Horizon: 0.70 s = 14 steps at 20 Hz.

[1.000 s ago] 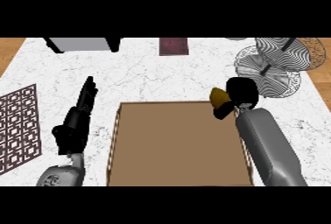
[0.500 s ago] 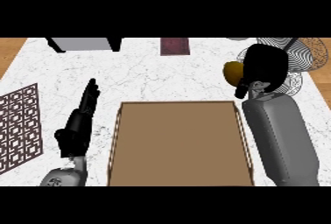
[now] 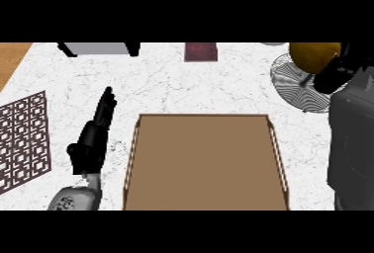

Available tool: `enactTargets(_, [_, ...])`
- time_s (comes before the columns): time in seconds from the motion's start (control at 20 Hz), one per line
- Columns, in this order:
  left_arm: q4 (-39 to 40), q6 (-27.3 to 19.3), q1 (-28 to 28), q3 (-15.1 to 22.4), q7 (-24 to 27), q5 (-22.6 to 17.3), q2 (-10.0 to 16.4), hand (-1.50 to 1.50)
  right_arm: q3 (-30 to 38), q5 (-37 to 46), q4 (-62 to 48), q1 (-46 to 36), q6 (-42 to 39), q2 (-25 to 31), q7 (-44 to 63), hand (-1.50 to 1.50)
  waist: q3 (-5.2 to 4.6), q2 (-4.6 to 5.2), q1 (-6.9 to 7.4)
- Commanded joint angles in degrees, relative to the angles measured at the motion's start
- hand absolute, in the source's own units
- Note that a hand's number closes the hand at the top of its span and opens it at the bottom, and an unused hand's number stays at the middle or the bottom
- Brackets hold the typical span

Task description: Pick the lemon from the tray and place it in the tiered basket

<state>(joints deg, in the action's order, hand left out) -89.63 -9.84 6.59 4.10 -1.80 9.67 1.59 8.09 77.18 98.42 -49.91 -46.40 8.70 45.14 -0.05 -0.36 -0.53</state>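
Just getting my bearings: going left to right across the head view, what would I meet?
Patterned lattice mat → open left hand → wooden tray → lemon, held by the right hand. The tiered basket overlaps the lemon, so I leave it out.

The left robot hand (image 3: 91, 141) rests at the view's left side, open, its black fingers straight and close together, pointing away from the body. The grey left forearm (image 3: 73, 199) comes in from the lower edge just beneath it, only a short part showing. The right forearm (image 3: 354, 148) runs up the right edge as a broad dark-grey column. At its top, near the upper right corner, the right robot hand (image 3: 335, 79) is curled round a lemon (image 3: 312, 56), which shows on the hand's left side.
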Motion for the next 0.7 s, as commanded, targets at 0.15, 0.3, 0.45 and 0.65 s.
enactTargets(0.15, [0.46, -0.03, 1.22, -0.24, -0.27, 0.16, -0.11, 0.00, 11.14, -4.31, -3.07, -6.91, 5.41, -1.87, 3.14, 1.50, 0.04, 0.42, 0.80])
enactTargets(0.3, [1.00, -2.74, -0.55, 3.12, 2.08, 1.81, -1.51, 0.00, 11.53, -5.39, -11.62, -9.97, 4.98, 3.66, 0.35, 1.50, 0.02, 0.46, 0.86])
enactTargets(0.45, [-4.35, 1.35, 2.79, 0.33, -6.52, -0.42, 0.81, 0.00, 12.16, -4.30, -19.49, -10.92, 12.53, 6.53, -1.69, 1.50, 0.05, 0.54, 1.26])
enactTargets(0.65, [-2.10, -0.04, 0.71, 0.87, -2.18, 0.88, -0.23, 0.00, 9.37, -2.57, -22.45, -8.83, 16.93, 8.88, -3.23, 1.50, 0.04, 0.46, 1.09])
